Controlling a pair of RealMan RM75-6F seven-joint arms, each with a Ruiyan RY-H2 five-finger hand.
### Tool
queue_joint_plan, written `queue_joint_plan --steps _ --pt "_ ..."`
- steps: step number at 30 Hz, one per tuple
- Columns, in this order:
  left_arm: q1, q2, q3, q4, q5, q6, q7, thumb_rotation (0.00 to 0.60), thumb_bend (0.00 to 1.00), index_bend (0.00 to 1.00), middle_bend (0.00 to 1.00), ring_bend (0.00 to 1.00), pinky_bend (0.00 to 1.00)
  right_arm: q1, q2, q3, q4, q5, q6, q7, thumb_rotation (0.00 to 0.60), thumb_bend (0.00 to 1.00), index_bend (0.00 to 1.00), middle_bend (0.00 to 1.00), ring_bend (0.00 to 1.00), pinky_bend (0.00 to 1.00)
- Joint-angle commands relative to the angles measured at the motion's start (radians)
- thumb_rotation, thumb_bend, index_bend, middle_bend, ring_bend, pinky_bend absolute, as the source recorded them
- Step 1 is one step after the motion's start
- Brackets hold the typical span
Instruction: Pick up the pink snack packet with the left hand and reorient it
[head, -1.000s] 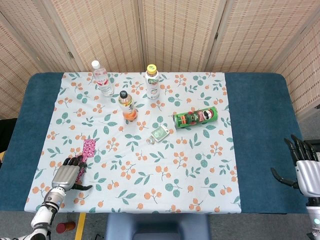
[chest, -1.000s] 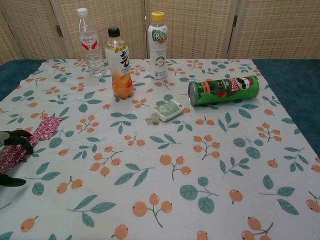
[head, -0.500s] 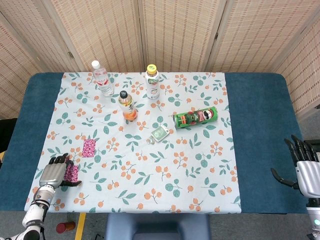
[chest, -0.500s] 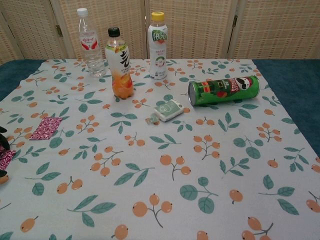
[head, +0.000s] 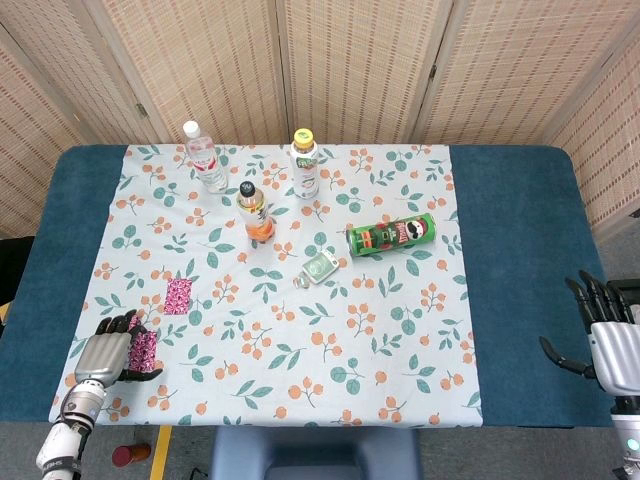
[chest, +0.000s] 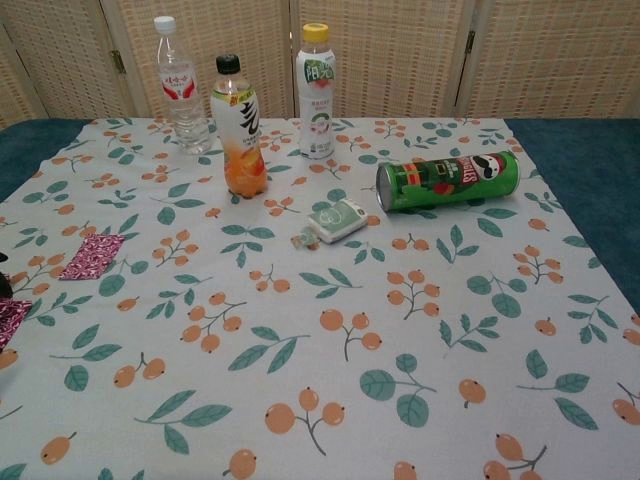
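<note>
Woven screens back my blue desk (head: 520, 250) with its floral cloth. At far left my left hand (head: 108, 350) grips a pink snack packet (head: 143, 346) at the cloth's near corner, so pickup looks done and reorienting remains. A second flat pink packet (head: 178, 295) lies just beyond; my right hand (head: 600, 335) hangs spread and empty.

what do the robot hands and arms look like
Both match: the left robot hand and right robot hand have black fingers on a brushed silver-grey palm housing. Each sits on a white wrist section with a dark joint ring. A dark cable and small markings are visible on the left wrist.
</note>
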Motion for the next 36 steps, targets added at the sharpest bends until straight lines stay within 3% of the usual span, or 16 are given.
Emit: queue_joint_plan --steps 1,13,36 --pt "0.007 0.001 0.003 0.001 -0.008 0.005 0.005 0.362 0.15 0.26 0.0 0.0 0.0 0.001 -0.001 0.0 0.001 -0.001 0.0 0.0 0.349 0.34 0.0 0.0 0.0 0.0" --pt "0.024 -0.019 0.021 0.007 -0.029 -0.003 0.037 0.365 0.15 0.27 0.0 0.0 0.0 0.005 -0.002 -0.001 0.0 -0.007 -0.004 -0.001 0.35 0.34 0.0 0.0 0.0 0.0" --pt "0.002 -0.044 0.024 -0.1 0.078 0.04 0.119 0.364 0.15 0.27 0.0 0.0 0.0 -0.008 -0.001 -0.003 0.016 -0.007 0.012 0.023 0.349 0.34 0.0 0.0 0.0 0.0"
